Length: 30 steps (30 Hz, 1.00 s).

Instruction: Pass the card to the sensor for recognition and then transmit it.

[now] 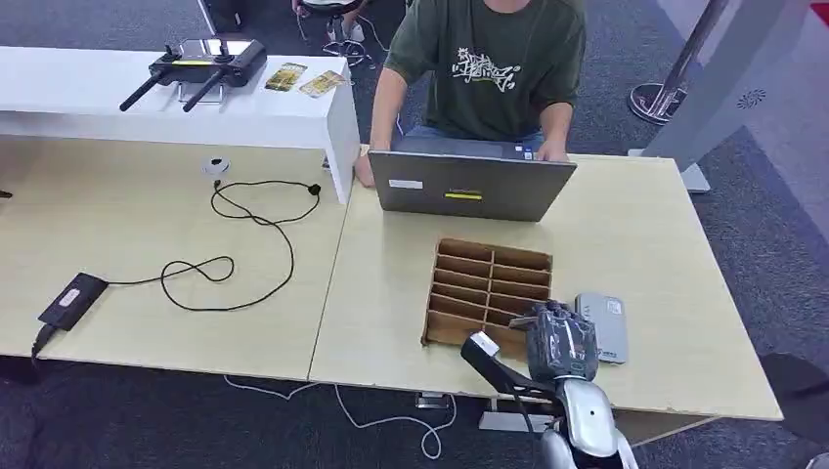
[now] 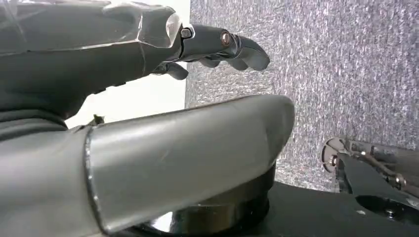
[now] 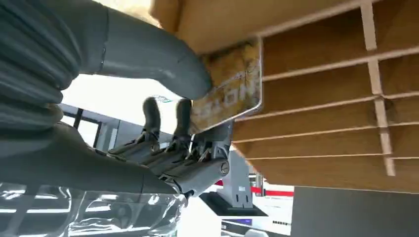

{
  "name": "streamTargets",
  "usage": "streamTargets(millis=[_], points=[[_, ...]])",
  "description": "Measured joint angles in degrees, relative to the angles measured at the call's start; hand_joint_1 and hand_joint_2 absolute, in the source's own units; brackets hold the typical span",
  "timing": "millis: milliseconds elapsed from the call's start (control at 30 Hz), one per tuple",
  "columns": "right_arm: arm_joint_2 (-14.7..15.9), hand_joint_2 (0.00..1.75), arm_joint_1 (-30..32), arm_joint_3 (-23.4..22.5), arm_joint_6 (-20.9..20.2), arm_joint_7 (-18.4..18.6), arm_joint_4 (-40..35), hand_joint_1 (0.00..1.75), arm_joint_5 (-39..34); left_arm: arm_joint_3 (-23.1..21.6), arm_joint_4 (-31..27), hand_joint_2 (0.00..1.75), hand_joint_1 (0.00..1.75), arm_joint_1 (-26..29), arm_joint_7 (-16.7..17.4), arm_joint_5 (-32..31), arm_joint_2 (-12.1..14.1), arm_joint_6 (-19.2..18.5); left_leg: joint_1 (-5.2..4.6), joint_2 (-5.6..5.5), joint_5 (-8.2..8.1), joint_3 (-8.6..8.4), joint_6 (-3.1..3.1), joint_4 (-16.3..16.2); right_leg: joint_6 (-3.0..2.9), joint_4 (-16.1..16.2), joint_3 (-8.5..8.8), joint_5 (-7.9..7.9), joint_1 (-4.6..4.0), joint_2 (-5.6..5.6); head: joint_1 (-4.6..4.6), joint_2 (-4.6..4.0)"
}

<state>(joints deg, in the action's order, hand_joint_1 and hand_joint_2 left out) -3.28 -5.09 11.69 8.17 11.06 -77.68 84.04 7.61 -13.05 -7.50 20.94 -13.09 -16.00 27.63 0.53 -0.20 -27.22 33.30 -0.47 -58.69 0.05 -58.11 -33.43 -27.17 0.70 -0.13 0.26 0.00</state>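
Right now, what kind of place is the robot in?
Probably an office or demo hall: gray carpet, pale desks, a person at a laptop, and a stanchion post behind.

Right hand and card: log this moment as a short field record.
right hand: pinches the card between thumb and fingers
card: yellow, printed, at the edge of the wooden slotted organizer
sensor: grey device flat on the table, beside the organizer
left hand: holds nothing, over grey carpet
person: seated at a laptop

Even bright light, sharp wrist views
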Motion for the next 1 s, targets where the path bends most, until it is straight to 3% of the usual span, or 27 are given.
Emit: streamTargets(millis=[267, 467, 600, 633, 1000], points=[[0.00, 1.75, 0.15, 0.00, 0.13, -0.28, -0.11, 1.43, -0.02, -1.33, 0.00, 0.00, 0.00, 0.00, -0.02, -0.83, 0.33, 0.00, 0.00, 0.00, 0.00, 0.00, 0.00, 0.00, 0.00, 0.00, 0.00, 0.00, 0.00, 0.00, 0.00, 0.00], [0.00, 1.75, 0.15, 0.00, 0.50, -0.59, -0.07, 1.54, -0.17, -1.95, 0.00, 0.00, 0.00, 0.00, -0.02, -1.25, 0.46, 0.00, 0.00, 0.00, 0.00, 0.00, 0.00, 0.00, 0.00, 0.00, 0.00, 0.00, 0.00, 0.00, -0.02, 0.00], [0.00, 1.75, 0.14, 0.00, 1.22, -0.98, 0.04, 1.50, -0.81, -2.51, 0.00, 0.00, 0.00, 0.00, -0.02, -1.86, 0.48, 0.00, 0.00, 0.00, 0.00, 0.00, 0.00, 0.00, 0.00, 0.00, 0.00, 0.00, 0.00, 0.00, -0.02, 0.00], [0.00, 1.75, 0.15, 0.00, 1.49, -1.03, 0.04, 1.57, -0.81, -2.58, 0.00, 0.00, 0.00, 0.00, -0.02, -1.95, 0.48, 0.00, 0.00, 0.00, 0.00, 0.00, 0.00, 0.00, 0.00, 0.00, 0.00, 0.00, 0.00, 0.00, 0.00, 0.00], [0.00, 1.75, 0.19, -0.02, 3.41, -0.83, -2.41, 1.57, -1.83, -3.54, 0.00, 0.00, 0.00, 0.00, 0.07, -2.87, 0.63, 0.00, 0.00, -0.01, 0.00, 0.01, 0.00, 0.00, 0.00, 0.00, 0.00, 0.00, 0.00, -0.01, 0.00, 0.00]])
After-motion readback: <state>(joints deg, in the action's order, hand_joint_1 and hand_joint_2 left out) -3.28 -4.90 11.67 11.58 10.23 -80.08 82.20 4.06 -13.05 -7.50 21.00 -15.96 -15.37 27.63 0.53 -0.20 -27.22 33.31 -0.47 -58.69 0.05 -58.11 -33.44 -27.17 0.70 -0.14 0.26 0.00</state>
